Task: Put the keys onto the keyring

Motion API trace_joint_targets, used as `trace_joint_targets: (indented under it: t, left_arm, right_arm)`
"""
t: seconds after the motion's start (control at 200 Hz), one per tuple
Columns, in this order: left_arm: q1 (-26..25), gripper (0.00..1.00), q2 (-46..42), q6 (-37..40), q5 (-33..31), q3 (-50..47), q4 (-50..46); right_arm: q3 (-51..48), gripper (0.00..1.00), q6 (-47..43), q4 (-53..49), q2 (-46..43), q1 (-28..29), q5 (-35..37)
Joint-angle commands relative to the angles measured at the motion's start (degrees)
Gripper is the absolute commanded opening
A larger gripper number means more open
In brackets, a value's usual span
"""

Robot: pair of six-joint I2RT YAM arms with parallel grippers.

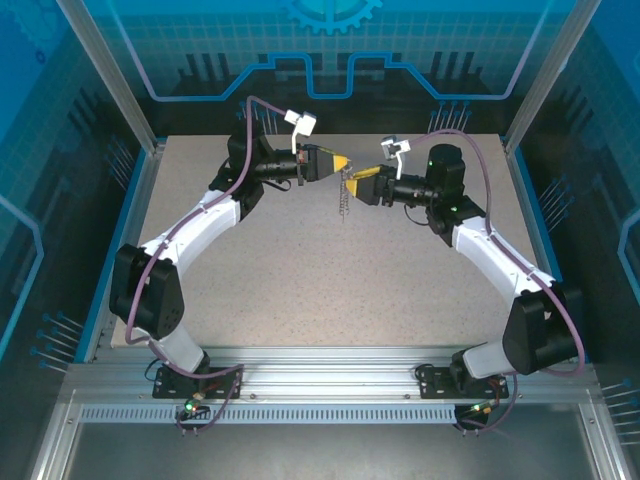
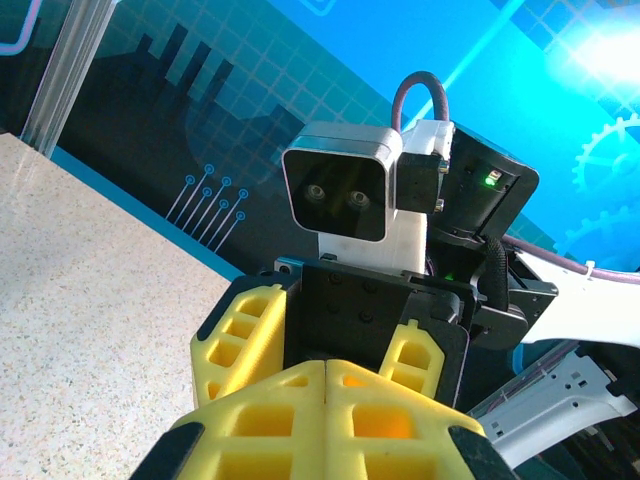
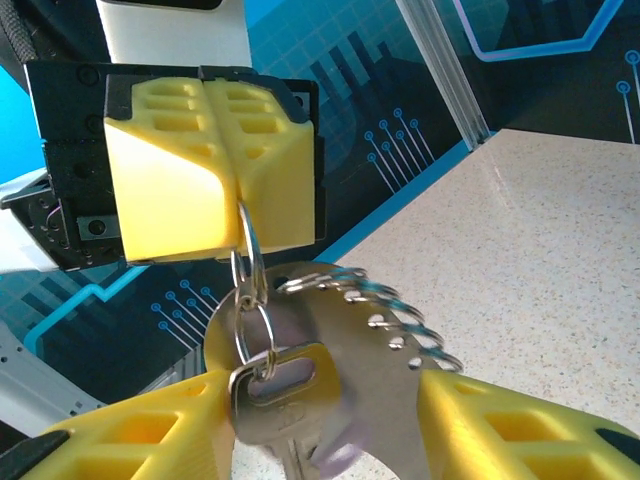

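two grippers meet nose to nose above the far part of the table, and the task's things hang in the air between them. on the left, your left gripper has its fingers pressed together, pinching a thin wire ring at the very tips. from that ring dangles a silver key, touching the broad grey keyring just to its right, with a row of small wire rings threaded through its edge. your right gripper is part-spread and has the keyring and key between its pads, not yet clamped. expect light, stiff, slick metal: the wire will likely twist or slip, so hold flat faces, not edges, and move slowly because loose parts swing. the key's blade is cut off below, a lilac patch there is too blurred to name, and you cannot tell whether the wire ring already passes through the keyring.
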Motion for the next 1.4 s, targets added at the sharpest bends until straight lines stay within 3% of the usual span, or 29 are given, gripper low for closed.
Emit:
trace_joint_targets:
  t: [0.0, 0.16, 0.365, 0.455, 1.27, 1.346, 1.396]
  left_arm:
    - [-0.5, 0.00, -1.8, 0.0, -0.5, 0.6, 1.7]
    - [-0.5, 0.00, -1.8, 0.0, -0.6, 0.6, 1.8]
    - [-0.5, 0.00, -2.5, -0.2, -1.5, -0.3, 2.6]
    - [-0.5, 0.00, -2.8, -0.9, -2.2, -1.0, 3.9]
    - [-1.3, 0.00, -4.7, -9.9, -8.6, -11.4, 21.8]
    - [-1.3, 0.00, -4.9, -11.3, -9.8, -12.7, 24.1]
    - [-1.3, 0.00, -5.0, -12.3, -10.9, -13.6, 26.2]
  right_arm:
    - [1.9, 0.52, -1.4, -1.1, 0.8, 1.0, 0.6]
    - [2.0, 0.45, -2.3, -2.9, 0.9, 1.0, 1.7]
    - [1.3, 0.10, -2.4, -3.3, 0.4, 1.2, 1.8]
    - [1.0, 0.00, -2.4, -3.2, 0.0, 1.4, 1.5]
    - [0.5, 0.00, -2.4, -3.8, 0.3, 6.0, 4.5]
    - [-0.5, 0.08, -2.3, -4.2, -0.7, 5.7, 5.3]
    - [-1.5, 0.19, -2.0, -4.3, -1.6, 5.3, 5.9]
